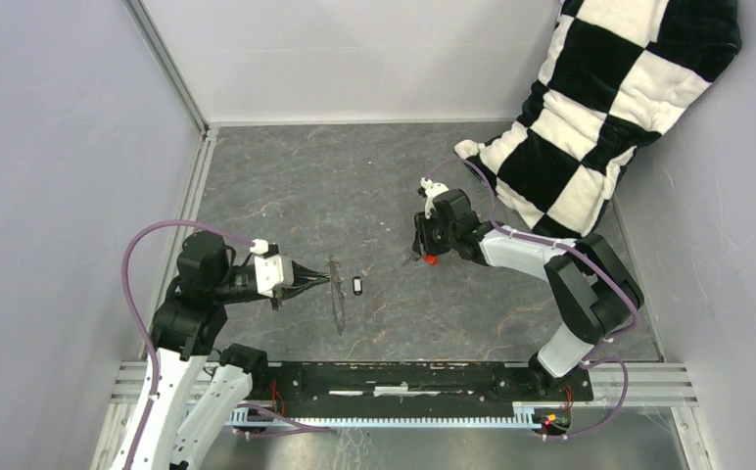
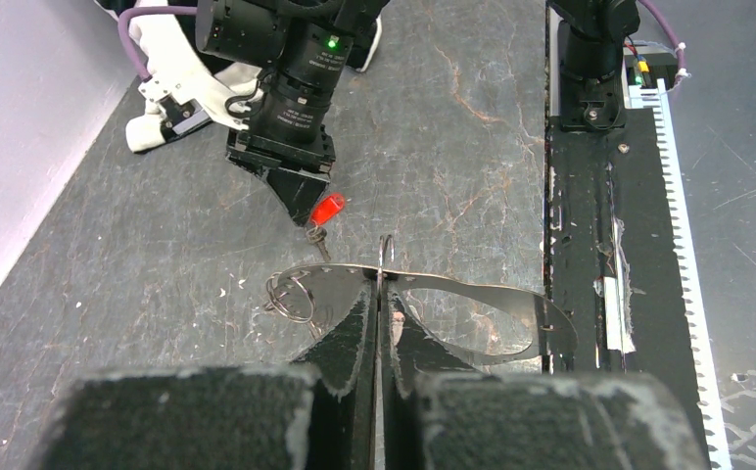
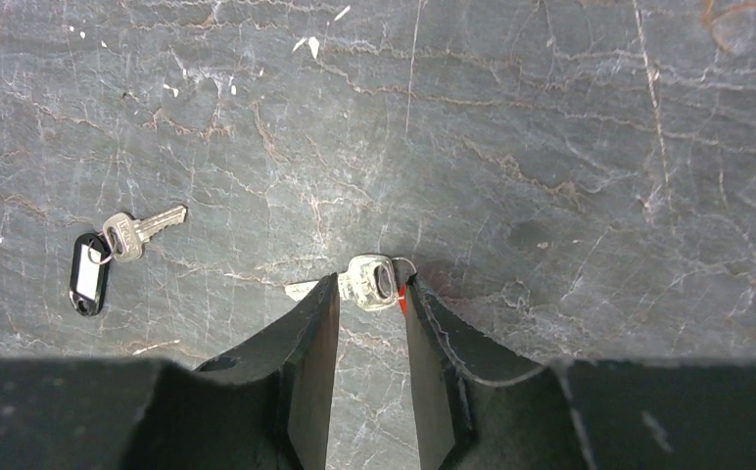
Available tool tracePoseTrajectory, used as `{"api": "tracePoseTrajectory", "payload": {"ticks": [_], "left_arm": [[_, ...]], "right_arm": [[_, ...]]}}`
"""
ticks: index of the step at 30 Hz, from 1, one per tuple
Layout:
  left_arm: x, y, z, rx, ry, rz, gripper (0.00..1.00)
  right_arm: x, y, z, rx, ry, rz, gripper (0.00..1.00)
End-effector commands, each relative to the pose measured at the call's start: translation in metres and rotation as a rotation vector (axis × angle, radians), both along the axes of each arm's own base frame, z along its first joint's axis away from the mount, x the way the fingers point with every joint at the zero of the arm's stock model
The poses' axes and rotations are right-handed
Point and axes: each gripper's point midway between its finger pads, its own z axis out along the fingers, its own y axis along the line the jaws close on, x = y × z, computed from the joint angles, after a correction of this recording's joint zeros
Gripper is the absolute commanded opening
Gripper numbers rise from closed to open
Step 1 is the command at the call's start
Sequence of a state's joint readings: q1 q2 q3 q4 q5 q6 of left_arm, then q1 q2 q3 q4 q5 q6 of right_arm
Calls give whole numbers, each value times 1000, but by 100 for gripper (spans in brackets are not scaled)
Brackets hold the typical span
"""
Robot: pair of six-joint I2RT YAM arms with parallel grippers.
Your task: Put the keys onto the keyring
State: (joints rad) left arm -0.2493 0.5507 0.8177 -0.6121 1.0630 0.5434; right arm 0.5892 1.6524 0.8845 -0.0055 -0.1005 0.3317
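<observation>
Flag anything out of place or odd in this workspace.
The checkered cushion slumps against the far right wall, its lower corner lying on the table; it has no part in the key work. Otherwise nothing: left tool grips the keyring upright, right tool straddles the red key.

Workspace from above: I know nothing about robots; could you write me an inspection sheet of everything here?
Surface: grey marbled table, scuffed, white flecks.
Job's things: keyring held on edge by the left end effector; black key lying flat near it; red key at the right end effector tips.
Clutter: black-and-white checkered cushion leaning in the far right corner.
End effectors: left shut on the keyring; right astride the red key, grip unclear.
Cables: purple cables loop along both arms.
Surroundings: pale walls on three sides; black rail at the near edge.
</observation>
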Motion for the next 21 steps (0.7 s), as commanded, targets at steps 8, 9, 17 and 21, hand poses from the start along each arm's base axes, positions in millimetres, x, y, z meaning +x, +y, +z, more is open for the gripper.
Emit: {"api": "tracePoseTrajectory", "payload": {"ticks": [8,9,17,21], "left_arm": [[-3,0,16,-14,-66,-7,2],[-3,0,16,-14,-68,-6,2],[-3,0,16,-14,-71,-8,2],[-3,0,15,-15,-69,-7,2]], "right_arm": [[-9,1,-25,-16,106,-31,36],[-9,1,-26,-17,110,-36,36],[-3,3,-25,-14,105,-44,35],[0,6,-21,1,91,-42,33]]}}
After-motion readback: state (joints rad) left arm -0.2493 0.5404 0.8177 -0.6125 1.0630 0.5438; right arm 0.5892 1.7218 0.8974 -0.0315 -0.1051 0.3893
